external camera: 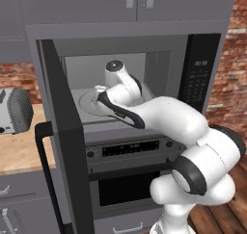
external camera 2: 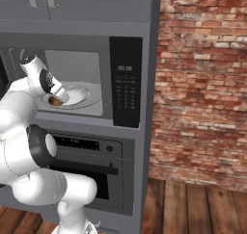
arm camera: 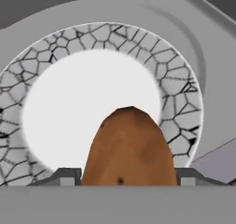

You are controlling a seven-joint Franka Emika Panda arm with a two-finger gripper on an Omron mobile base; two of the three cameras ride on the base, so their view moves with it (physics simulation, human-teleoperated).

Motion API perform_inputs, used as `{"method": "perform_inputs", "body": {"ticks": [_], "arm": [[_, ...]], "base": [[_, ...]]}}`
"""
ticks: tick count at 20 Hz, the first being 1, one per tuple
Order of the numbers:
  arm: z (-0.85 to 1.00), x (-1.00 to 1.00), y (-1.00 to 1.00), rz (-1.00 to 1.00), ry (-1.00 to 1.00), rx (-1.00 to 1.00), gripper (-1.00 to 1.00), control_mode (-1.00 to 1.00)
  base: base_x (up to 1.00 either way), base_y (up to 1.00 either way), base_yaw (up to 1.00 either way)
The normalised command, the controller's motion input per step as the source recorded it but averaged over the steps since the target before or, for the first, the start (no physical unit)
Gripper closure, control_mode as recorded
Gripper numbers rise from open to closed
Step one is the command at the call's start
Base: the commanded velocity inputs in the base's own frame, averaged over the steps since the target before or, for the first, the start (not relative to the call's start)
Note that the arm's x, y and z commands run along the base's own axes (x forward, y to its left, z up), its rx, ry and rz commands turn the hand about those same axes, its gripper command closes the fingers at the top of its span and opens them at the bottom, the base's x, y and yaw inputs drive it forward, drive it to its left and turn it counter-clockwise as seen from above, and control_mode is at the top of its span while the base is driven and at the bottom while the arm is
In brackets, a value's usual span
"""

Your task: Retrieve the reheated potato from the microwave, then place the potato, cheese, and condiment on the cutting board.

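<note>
The microwave (external camera: 198, 74) (external camera 2: 125, 79) stands with its door (external camera: 62, 132) swung open to the left. My arm reaches into its cavity. In the hand view the brown potato (arm camera: 129, 149) sits between my two fingertips, over a white plate with a grey cracked-pattern rim (arm camera: 179, 80). My gripper (arm camera: 129, 178) (external camera 2: 57, 98) is shut on the potato (external camera 2: 55, 101), just above the round turntable (external camera 2: 87, 96) (external camera: 89, 103). The cheese, condiment and cutting board are out of view.
A smaller oven (external camera: 125, 149) (external camera 2: 87, 146) with knobs and a display sits under the microwave. A grey toaster (external camera: 14, 110) stands on the wooden counter (external camera: 19, 153) at the left. A brick wall (external camera 2: 202, 84) is at the right. The cavity walls are close around the hand.
</note>
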Motion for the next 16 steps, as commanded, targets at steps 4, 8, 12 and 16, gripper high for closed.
{"method": "perform_inputs", "body": {"ticks": [4,8,12,16], "arm": [[0.21,-0.41,0.00,0.00,-0.10,0.00,1.00,-1.00],[0.30,-0.35,0.00,0.00,-0.14,0.00,1.00,-1.00],[0.29,-0.46,0.00,0.01,-0.11,0.00,1.00,-1.00],[0.20,-0.56,-0.01,0.03,-0.08,0.00,1.00,-1.00]], "base": [[0.00,0.00,0.00],[0.00,0.00,0.00],[0.00,0.00,0.00],[0.00,0.00,0.00]]}}
